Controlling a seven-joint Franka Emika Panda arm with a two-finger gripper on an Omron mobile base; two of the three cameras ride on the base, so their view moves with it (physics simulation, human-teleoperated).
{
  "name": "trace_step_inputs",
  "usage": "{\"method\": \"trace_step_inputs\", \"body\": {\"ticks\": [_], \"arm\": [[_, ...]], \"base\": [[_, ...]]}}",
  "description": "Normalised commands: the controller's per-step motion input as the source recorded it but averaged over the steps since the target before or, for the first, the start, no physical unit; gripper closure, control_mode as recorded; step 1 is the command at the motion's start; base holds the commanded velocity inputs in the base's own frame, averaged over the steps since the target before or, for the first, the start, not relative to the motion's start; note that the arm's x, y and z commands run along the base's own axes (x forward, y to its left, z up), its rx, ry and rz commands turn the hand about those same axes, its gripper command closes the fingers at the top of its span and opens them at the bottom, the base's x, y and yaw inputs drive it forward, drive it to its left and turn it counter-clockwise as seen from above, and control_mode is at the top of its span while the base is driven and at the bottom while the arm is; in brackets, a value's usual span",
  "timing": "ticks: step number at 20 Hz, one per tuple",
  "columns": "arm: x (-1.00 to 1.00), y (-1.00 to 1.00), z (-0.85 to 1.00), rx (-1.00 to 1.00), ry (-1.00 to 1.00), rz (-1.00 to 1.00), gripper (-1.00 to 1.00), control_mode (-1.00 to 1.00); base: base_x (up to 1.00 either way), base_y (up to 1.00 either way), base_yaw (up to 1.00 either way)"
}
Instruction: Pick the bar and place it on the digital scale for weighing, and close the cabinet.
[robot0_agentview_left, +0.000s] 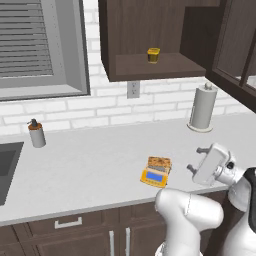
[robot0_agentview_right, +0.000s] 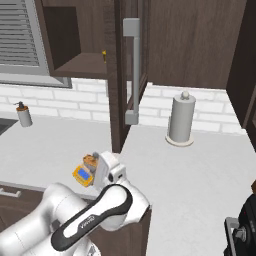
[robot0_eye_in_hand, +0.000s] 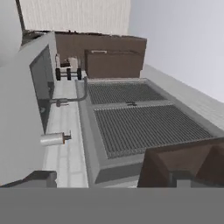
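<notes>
hovering off the counter's front edge, the gripper (robot0_agentview_left: 196, 159) holds nothing, and i cannot tell how wide its fingers stand. just to its left the bar (robot0_agentview_left: 159, 163) already lies across the back of the digital scale (robot0_agentview_left: 154, 175). farther back and above, the cabinet (robot0_agentview_left: 150, 37) hangs open, so the coming move probably runs up to its door (robot0_agentview_right: 131, 75), swung out toward the robot, handle (robot0_agentview_right: 133, 70) upright.

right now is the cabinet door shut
No, the cabinet stands open, its shelf and a small yellow jar exposed, and the door swung out over the counter.
</notes>
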Motion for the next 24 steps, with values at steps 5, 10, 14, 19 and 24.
{"method": "trace_step_inputs", "body": {"ticks": [5,10,14,19,24], "arm": [[-0.23,-0.63,0.58,0.01,-0.32,-0.13,-1.00,-1.00],[-0.32,-0.92,0.48,0.08,-0.03,-0.10,-1.00,-1.00],[-0.19,-1.00,0.20,0.10,0.07,-0.05,-1.00,-1.00],[-0.02,-1.00,0.05,0.09,0.02,-0.03,-1.00,-1.00],[0.00,-0.97,0.13,0.09,0.01,-0.01,-1.00,-1.00]], "base": [[0.00,0.00,0.00],[0.00,0.00,0.00],[0.00,0.00,0.00],[0.00,0.00,0.00],[0.00,0.00,0.00]]}}
